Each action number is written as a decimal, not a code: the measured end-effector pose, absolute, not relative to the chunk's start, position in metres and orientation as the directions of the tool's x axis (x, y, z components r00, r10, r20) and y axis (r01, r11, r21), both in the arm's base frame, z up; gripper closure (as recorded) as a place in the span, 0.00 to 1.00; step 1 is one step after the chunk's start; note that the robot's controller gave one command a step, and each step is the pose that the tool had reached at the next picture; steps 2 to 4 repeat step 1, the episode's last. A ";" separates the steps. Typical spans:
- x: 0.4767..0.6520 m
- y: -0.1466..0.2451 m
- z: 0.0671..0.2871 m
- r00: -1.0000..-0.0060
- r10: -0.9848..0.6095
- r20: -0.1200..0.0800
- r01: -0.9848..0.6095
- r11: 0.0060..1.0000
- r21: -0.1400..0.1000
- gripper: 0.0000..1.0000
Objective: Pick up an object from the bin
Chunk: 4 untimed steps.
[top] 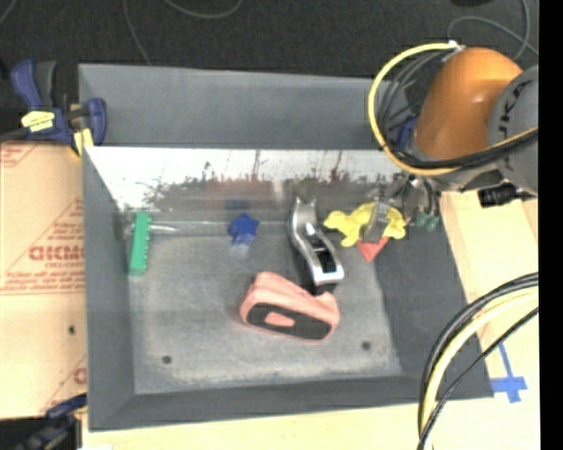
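Grey metal bin holds a few loose things on its floor. The claw hangs low by the back right corner, right over a yellow lump, with a small red piece just beside it. Whether the claw is open or has hold of anything cannot be told. Just left of it lies a silver and black tool; farther left are a blue piece and a green bar. A pink and black pad lies left of the claw and toward the front.
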<state>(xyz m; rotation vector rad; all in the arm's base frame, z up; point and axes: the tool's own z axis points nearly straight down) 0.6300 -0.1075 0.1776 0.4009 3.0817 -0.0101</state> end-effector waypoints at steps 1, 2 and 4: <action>0.621 -0.094 0.228 -0.968 0.248 -0.030 0.249 0.969 -0.002 1.00; 0.621 -0.094 0.228 -0.968 0.248 -0.030 0.249 0.969 -0.002 1.00; 0.621 -0.094 0.228 -0.968 0.248 -0.030 0.249 0.969 -0.002 1.00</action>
